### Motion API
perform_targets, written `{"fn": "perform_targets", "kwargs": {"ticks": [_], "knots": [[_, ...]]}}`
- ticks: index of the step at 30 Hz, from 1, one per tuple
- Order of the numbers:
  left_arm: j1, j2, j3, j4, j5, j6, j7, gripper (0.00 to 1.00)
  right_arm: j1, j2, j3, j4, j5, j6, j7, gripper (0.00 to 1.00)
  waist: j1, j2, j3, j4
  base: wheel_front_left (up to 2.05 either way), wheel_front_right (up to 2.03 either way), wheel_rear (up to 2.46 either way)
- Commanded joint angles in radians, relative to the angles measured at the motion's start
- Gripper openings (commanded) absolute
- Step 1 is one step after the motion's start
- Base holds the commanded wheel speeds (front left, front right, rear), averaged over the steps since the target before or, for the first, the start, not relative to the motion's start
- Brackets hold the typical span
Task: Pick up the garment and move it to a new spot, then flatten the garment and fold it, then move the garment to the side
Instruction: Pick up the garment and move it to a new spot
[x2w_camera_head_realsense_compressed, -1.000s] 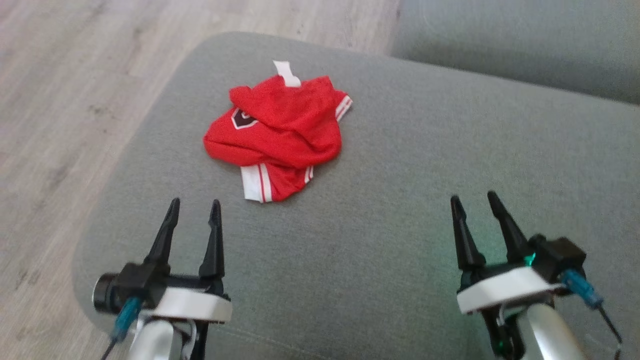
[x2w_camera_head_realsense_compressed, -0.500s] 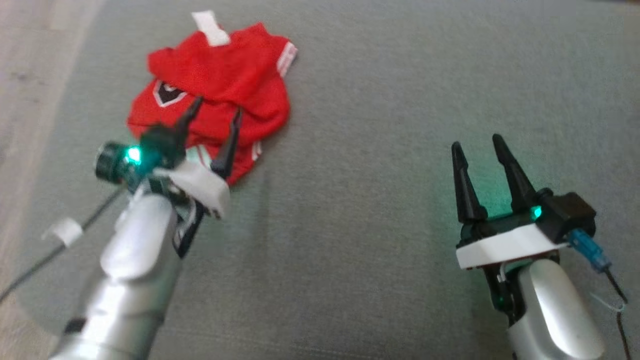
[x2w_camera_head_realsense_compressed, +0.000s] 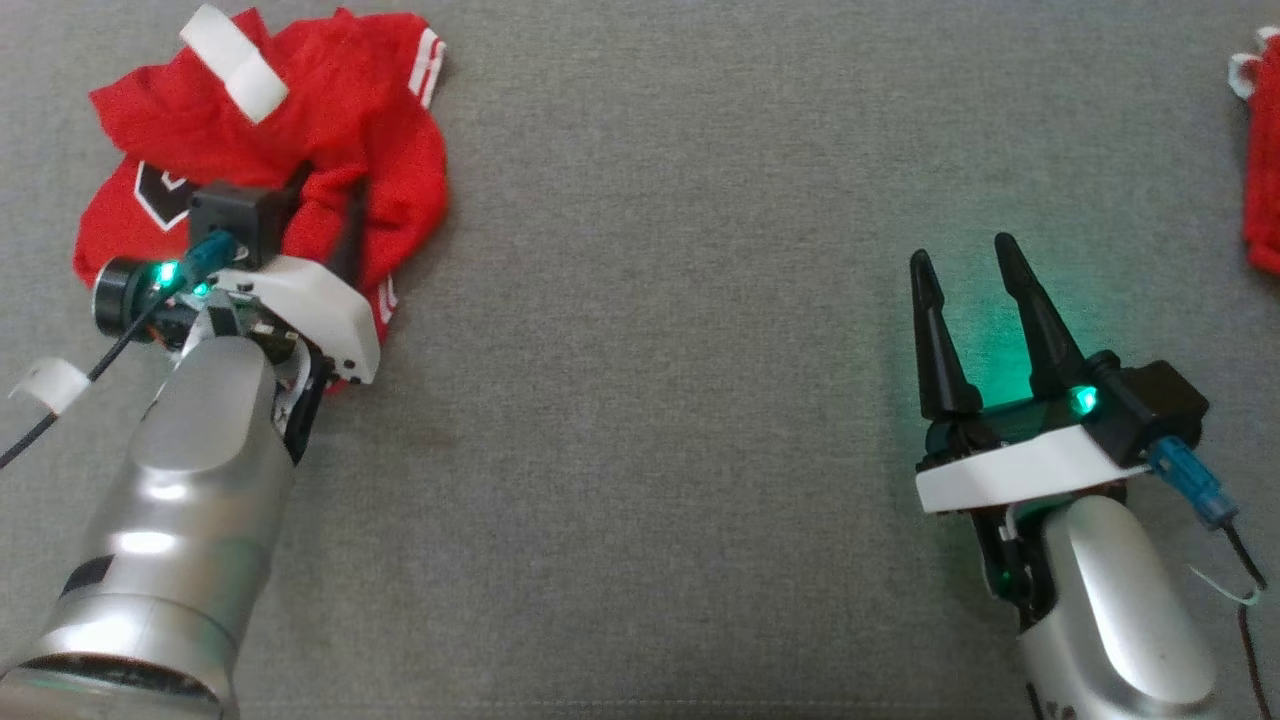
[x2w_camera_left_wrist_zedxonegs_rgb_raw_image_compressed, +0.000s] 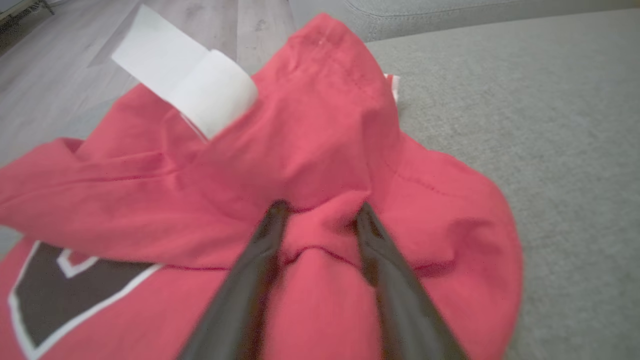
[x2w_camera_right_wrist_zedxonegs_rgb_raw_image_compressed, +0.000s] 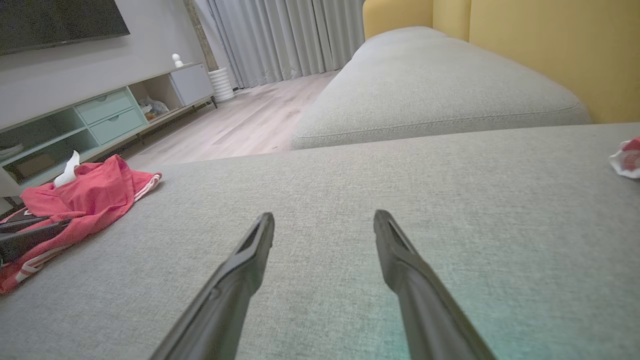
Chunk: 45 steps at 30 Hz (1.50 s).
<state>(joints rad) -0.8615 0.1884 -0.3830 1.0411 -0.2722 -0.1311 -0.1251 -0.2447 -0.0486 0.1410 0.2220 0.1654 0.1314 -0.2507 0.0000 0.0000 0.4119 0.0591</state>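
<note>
Because the garment (x2w_camera_head_realsense_compressed: 390, 170) is lying at ten o'clock on the sofa cushion (x2w_camera_head_realsense_compressed: 650, 400), the left gripper (x2w_camera_left_wrist_zedxonegs_rgb_raw_image_compressed: 320, 207) is pressing parted fingers (x2w_camera_left_wrist_zedxonegs_rgb_raw_image_compressed: 250, 280) astride a fold to pinch it — the right gripper (x2w_camera_head_realsense_compressed: 960, 250) is idling, spread and empty.

Soft, even light. Green glow cast on sofa (x2w_camera_head_realsense_compressed: 700, 400) beside right end effector (x2w_camera_head_realsense_compressed: 960, 248). Glare seen on left forearm (x2w_camera_head_realsense_compressed: 170, 500); left wrist view blurred.
</note>
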Motion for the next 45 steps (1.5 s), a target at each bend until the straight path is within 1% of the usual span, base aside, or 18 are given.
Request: {"fn": "perform_targets", "kwargs": {"ticks": [1,4,7,8,11,13,16,19,24,26,27,33,34,35,36,41,43,45], "knots": [[-0.024,0.035,0.020,0.003,-0.015,0.002,-0.030,0.00,-0.022,-0.002,0.016,-0.035,-0.010,-0.001,-0.010,1.00,0.0000,0.0000,-0.006,-0.005,0.00,0.00,0.00],[-0.028,0.022,-0.001,-0.005,-0.035,0.001,-0.094,0.00,-0.019,-0.002,0.013,-0.027,-0.008,-0.001,-0.010,1.00,0.0000,0.0000,-0.026,-0.006,0.00,0.00,0.00],[-0.026,0.015,-0.027,-0.073,-0.052,0.001,-0.131,0.00,-0.015,-0.002,0.012,-0.019,-0.003,-0.001,-0.010,1.00,0.0000,0.0000,-0.059,-0.007,0.00,0.00,0.00],[-0.022,0.012,-0.033,-0.114,-0.061,0.001,-0.134,0.00,-0.013,-0.002,0.011,-0.017,0.000,-0.001,-0.010,1.00,0.0000,0.0000,-0.071,-0.008,0.00,0.00,0.00],[0.013,0.011,-0.021,-0.313,-0.073,0.001,-0.136,0.00,-0.005,-0.002,0.005,-0.013,0.007,-0.001,-0.011,1.00,0.0000,0.0000,-0.108,-0.010,0.00,0.00,0.00],[0.051,0.011,-0.022,-0.418,-0.068,0.001,-0.136,0.00,0.000,-0.002,0.003,-0.011,0.014,-0.001,-0.011,1.00,0.0000,0.0000,-0.132,-0.017,0.00,0.00,0.00],[0.099,-0.001,-0.031,-0.534,-0.057,0.001,-0.136,0.00,0.010,-0.002,0.002,-0.011,0.026,-0.001,-0.011,1.00,0.0000,0.0000,-0.164,-0.031,0.00,0.00,0.00],[0.133,-0.021,-0.064,-0.604,-0.049,0.001,-0.136,0.00,0.021,-0.002,0.004,-0.010,0.037,-0.001,-0.011,1.00,0.0000,0.0000,-0.184,-0.048,0.00,0.00,0.00],[0.164,-0.064,-0.134,-0.647,-0.046,0.000,-0.137,0.00,0.030,-0.002,0.011,-0.014,0.052,-0.001,-0.011,1.00,0.0000,0.0000,-0.190,-0.097,0.00,0.00,0.00],[0.166,-0.081,-0.159,-0.641,-0.042,0.001,-0.137,0.00,0.029,-0.002,0.013,-0.017,0.059,-0.001,-0.011,1.00,0.0000,0.0000,-0.184,-0.121,0.00,0.00,0.00],[0.166,-0.081,-0.159,-0.641,-0.042,0.001,-0.137,0.00,0.029,-0.002,0.013,-0.017,0.059,-0.001,-0.011,1.00,0.0000,0.0000,-0.184,-0.121,0.00,0.00,0.00],[0.158,-0.123,-0.232,-0.595,-0.033,0.015,-0.136,0.00,0.022,-0.002,0.029,-0.030,0.076,-0.001,-0.011,1.00,0.0000,0.0000,-0.153,-0.198,0.00,0.00,0.00],[0.157,-0.127,-0.252,-0.583,-0.032,0.016,-0.133,0.23,0.021,-0.002,0.030,-0.031,0.079,-0.001,-0.011,1.00,0.0000,0.0000,-0.149,-0.210,0.00,0.00,0.00],[0.157,-0.130,-0.272,-0.572,-0.030,0.016,-0.129,0.81,0.021,-0.002,0.029,-0.031,0.082,-0.001,-0.011,1.00,0.0000,0.0000,-0.145,-0.218,0.00,0.00,0.00],[0.158,-0.133,-0.294,-0.564,-0.032,0.016,-0.128,1.00,0.021,-0.002,0.028,-0.030,0.085,-0.001,-0.011,1.00,0.0000,0.0000,-0.143,-0.224,0.00,0.00,0.00],[0.167,-0.137,-0.381,-0.560,-0.064,0.018,-0.131,1.00,0.027,-0.002,0.017,-0.028,0.088,-0.001,-0.011,1.00,0.0000,0.0000,-0.148,-0.224,0.00,0.00,0.00],[0.170,-0.138,-0.395,-0.566,-0.081,0.031,-0.132,1.00,0.028,-0.002,0.012,-0.025,0.087,-0.001,-0.011,1.00,0.0000,0.0000,-0.156,-0.209,0.00,0.00,0.00],[0.171,-0.138,-0.388,-0.565,-0.090,0.049,-0.134,1.00,0.029,-0.002,0.008,-0.024,0.084,-0.001,-0.011,1.00,0.0000,0.0000,-0.168,-0.187,0.00,0.00,0.00]]}}
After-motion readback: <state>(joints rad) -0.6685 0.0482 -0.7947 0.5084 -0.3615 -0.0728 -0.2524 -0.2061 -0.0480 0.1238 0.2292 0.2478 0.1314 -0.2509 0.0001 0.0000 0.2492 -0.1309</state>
